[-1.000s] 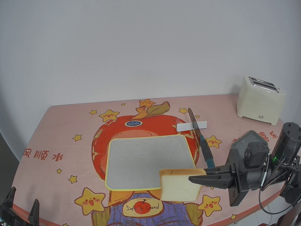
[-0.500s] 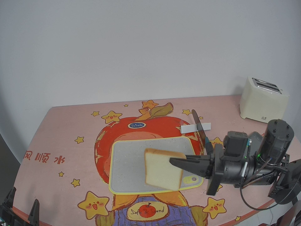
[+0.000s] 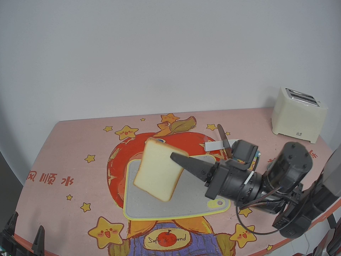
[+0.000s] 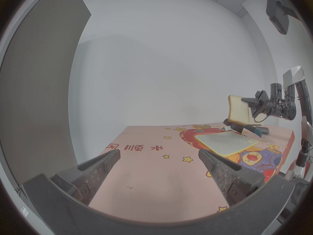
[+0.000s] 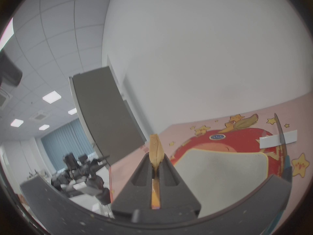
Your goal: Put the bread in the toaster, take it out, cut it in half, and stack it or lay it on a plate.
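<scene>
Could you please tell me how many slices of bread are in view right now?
1. The bread slice is clamped in the right gripper, in the air above the cutting board. The toaster hides its slots' insides, so another could sit there.

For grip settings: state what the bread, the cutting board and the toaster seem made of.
Bread: soft matte crumb, pale face, tan crust; real or foam, cannot tell.
Cutting board: likely plastic, matte speckled grey, yellow rim.
Toaster: smooth cream shell, plastic or painted metal; shiny metal-looking slot trim.
</scene>
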You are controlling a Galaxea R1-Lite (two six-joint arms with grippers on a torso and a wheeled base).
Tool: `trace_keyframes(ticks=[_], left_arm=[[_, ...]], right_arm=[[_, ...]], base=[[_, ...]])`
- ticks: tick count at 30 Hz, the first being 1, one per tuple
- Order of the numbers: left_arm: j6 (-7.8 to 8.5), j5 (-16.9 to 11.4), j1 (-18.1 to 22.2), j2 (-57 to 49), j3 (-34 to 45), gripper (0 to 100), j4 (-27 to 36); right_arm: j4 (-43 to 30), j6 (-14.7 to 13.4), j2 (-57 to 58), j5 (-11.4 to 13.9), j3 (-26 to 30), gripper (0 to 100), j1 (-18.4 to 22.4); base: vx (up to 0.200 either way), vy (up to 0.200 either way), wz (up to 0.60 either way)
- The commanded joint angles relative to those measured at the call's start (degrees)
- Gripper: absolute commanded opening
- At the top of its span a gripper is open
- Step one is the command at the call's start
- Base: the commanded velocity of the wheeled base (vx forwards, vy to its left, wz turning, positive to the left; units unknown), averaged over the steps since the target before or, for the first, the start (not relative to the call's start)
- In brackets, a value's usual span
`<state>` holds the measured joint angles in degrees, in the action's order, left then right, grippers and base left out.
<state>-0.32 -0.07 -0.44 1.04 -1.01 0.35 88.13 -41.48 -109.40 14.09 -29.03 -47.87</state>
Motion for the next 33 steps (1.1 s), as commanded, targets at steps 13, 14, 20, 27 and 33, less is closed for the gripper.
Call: trace_keyframes(ticks=[13,14,20,27,33], left_arm=[[-0.03,-0.01,0.0,-0.25,0.84,100,0.0],[-0.03,-0.01,0.0,-0.25,0.84,100,0.0],[-0.03,-0.01,0.0,-0.25,0.84,100,0.0],[-0.03,-0.01,0.0,-0.25,0.84,100,0.0],[-0.03,-0.01,0.0,-0.25,0.84,100,0.0]], right_arm=[[1.26,6.42,-8.29,-11.72,0.29,0,-1.61],[1.26,6.68,-8.38,-11.72,0.29,0,-1.61],[1.26,7.73,-8.55,-12.25,1.25,0,-1.61],[1.17,8.44,-8.55,-13.21,1.87,0,-1.35],[1.08,10.46,-8.64,-14.0,2.22,0,-1.26]], base=[[0.0,0.0,0.0],[0.0,0.0,0.0],[0.0,0.0,0.0],[0.0,0.0,0.0],[0.0,0.0,0.0]])
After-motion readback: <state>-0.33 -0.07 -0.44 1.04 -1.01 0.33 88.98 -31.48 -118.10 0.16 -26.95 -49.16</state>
